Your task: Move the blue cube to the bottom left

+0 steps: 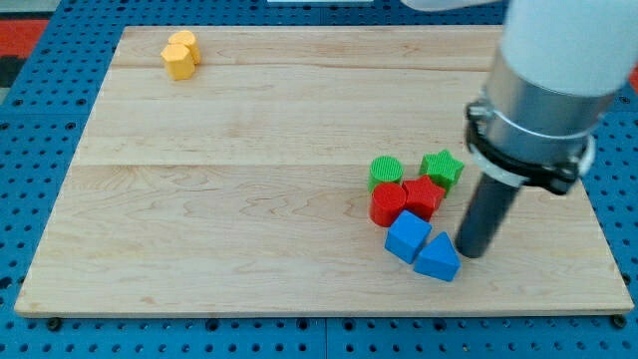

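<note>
Blue pegboard frames a pale wooden board, and no tray, bowl or box shows on it, so every block lies straight on the wood. Nearest the view's bottom, toward the right, sits a blue triangular block, and my tip stands just beside its right edge, so close that I cannot tell whether they touch. It is a bare dark rod with nothing to part or clamp, and it grips nothing. Touching the triangular block's left side is the blue cube, turned so that a corner points down the view; its top face is a lighter blue than its shaded sides. It lies in the board's lower right part, well apart from the bottom left corner, with only bare wood between it and that corner. Just above the cube, and touching it as far as I can see, are 2 red blocks: a rounded red block on the left and a red star-like block on the right, pressed against each other. Beyond those stand a green cylinder and a green star, each close behind a red one. All 6 form 1 tight cluster. Far off at the view's top left, well apart from the cluster, 2 yellow blocks huddle together; their shapes are hard to make out. The rod's pale, bulky housing rises at the view's upper right.
</note>
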Action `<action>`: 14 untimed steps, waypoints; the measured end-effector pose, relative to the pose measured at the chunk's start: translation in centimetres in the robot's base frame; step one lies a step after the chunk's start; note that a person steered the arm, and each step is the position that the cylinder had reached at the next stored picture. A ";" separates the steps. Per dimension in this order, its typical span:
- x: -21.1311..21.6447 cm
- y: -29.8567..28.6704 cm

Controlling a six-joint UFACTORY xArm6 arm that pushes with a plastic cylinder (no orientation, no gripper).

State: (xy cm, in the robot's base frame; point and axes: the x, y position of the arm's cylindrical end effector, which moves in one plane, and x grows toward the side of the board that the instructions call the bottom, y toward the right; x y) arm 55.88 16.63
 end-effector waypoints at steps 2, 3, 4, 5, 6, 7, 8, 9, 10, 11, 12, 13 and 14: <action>3.4 0.6; 1.2 -1.7; -0.8 -3.8; -1.5 -5.9; -1.5 -9.0; -1.5 -13.0; -1.0 -16.8; 0.9 -17.3; 2.8 -17.9; 4.5 -20.4; 4.9 -21.5; 4.3 -19.5; 3.5 -14.0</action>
State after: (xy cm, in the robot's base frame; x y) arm 59.39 2.63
